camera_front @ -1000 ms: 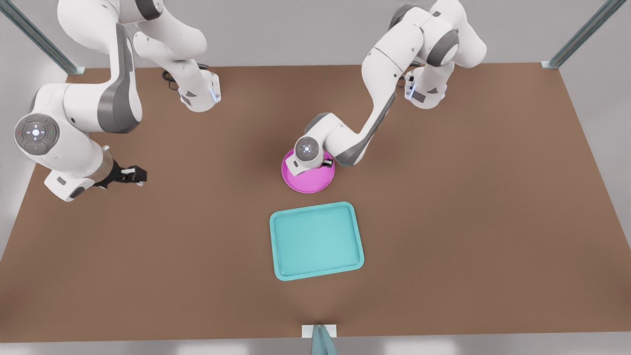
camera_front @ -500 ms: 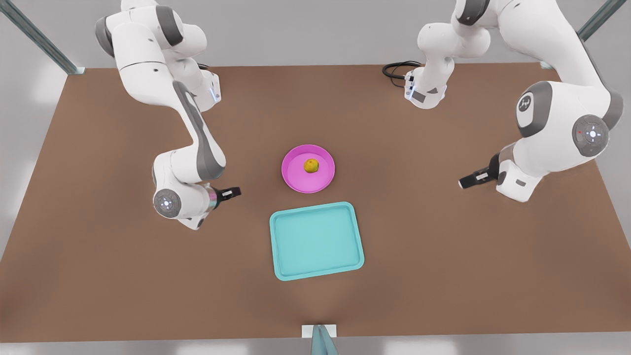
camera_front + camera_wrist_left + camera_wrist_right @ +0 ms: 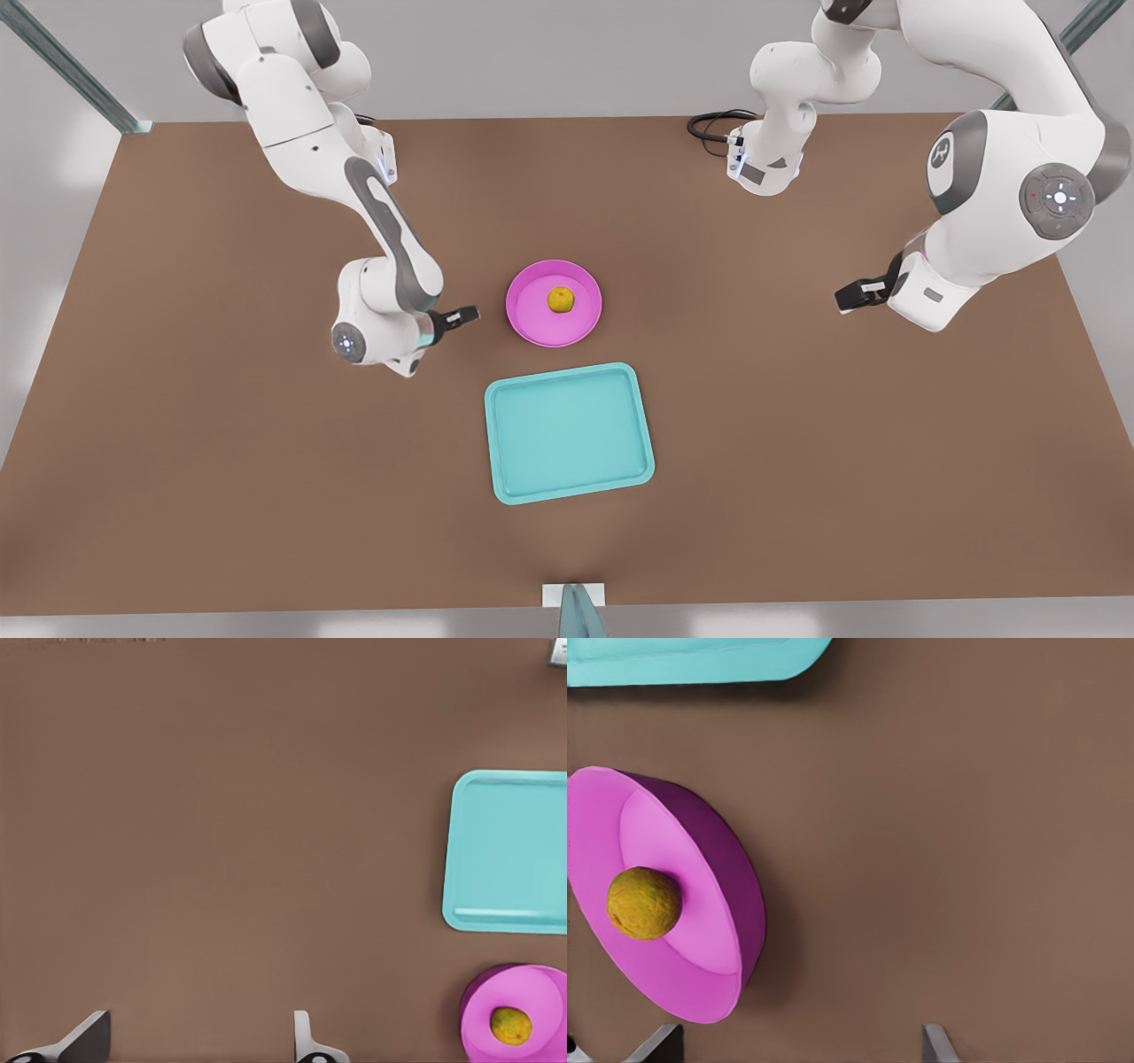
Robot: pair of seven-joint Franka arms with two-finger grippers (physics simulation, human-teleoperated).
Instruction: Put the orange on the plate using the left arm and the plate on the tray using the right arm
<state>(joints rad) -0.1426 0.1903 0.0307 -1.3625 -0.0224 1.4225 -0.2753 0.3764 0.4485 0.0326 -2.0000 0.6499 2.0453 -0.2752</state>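
Judging by how things lie, we count the first half done: the orange (image 3: 560, 299) sits on the plate (image 3: 532, 310), mid-surface. The plate is not yet on the tray (image 3: 569, 432), which lies just beside it toward the near edge. Our right gripper (image 3: 462, 315) hovers close by the plate's rim, jaws spread and empty. Our left gripper (image 3: 852, 296) waits well apart toward the side edge, jaws spread too. Bare surface surrounds both dishes, so we have open room.
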